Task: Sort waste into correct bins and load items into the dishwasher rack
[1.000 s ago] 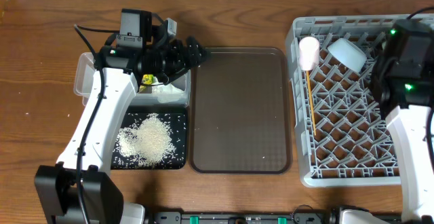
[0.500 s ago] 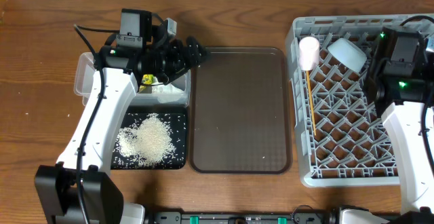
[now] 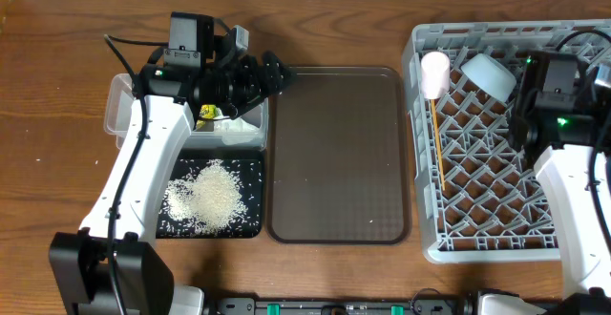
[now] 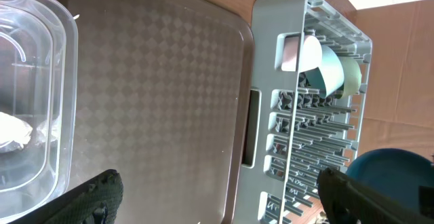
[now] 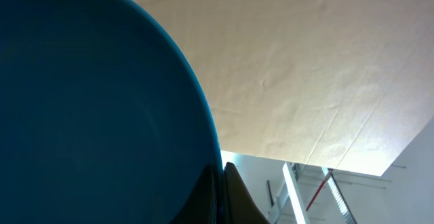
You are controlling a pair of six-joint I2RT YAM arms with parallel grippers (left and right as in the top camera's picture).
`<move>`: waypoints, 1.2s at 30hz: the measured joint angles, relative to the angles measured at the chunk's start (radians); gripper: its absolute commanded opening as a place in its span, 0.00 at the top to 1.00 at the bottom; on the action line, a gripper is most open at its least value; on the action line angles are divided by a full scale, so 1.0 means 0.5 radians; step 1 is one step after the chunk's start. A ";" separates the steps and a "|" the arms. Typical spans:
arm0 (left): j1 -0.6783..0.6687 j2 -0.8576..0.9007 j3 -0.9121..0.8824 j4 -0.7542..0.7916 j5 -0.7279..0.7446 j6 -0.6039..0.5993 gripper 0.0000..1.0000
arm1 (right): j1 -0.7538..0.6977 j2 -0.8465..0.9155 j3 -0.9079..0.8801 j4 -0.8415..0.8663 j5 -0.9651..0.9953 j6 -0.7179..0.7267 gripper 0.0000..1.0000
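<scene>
Left gripper (image 4: 224, 195) spread wide; right gripper (image 5: 220, 191) pinching one blue plate (image 5: 88, 102); two bowls (image 4: 327, 75), one pink cup (image 3: 435, 72) in rack (image 3: 421, 196)

White-shelled arms (image 3: 143, 162), black joints and cables (image 3: 113, 42), small green lights (image 3: 560, 121), perhaps LEDs.

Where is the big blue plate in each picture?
Overhead: not in sight.
Left wrist: the blue plate sits bottom right, past the grey rack.
Right wrist: it fills the left side, rim pinched in the right gripper.
Shared landmark: the grey rack, on the right in overhead and left wrist views; the right wrist view lacks it.
</scene>
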 measured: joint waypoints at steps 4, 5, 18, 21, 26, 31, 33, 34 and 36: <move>0.000 0.000 0.000 0.000 0.000 0.000 0.06 | 0.000 0.022 -0.095 0.003 0.000 0.024 0.99; 0.000 0.000 0.000 0.000 -0.001 0.000 0.06 | 0.001 0.034 -0.121 0.012 -0.001 0.027 0.99; 0.000 0.000 0.000 0.000 0.000 0.000 0.06 | 0.001 0.139 -0.224 0.286 0.003 0.042 0.88; 0.000 0.000 0.000 0.000 0.000 0.000 0.06 | 0.001 0.139 -0.227 0.337 0.006 0.037 0.84; 0.000 0.000 0.000 0.000 -0.001 0.000 0.06 | 0.002 0.139 -0.227 0.372 0.008 0.037 0.76; 0.000 0.000 0.000 0.000 0.000 0.000 0.06 | 0.101 0.139 -0.229 0.492 0.008 0.036 0.75; 0.000 0.000 0.000 0.000 -0.001 0.000 0.06 | 0.139 0.139 -0.230 0.552 0.006 0.036 0.73; 0.000 0.000 0.000 0.000 -0.001 0.000 0.06 | 0.156 0.139 -0.230 0.590 0.010 0.037 0.73; 0.000 0.000 0.000 0.000 0.000 0.000 0.06 | 0.182 0.139 -0.230 0.643 0.002 0.037 0.72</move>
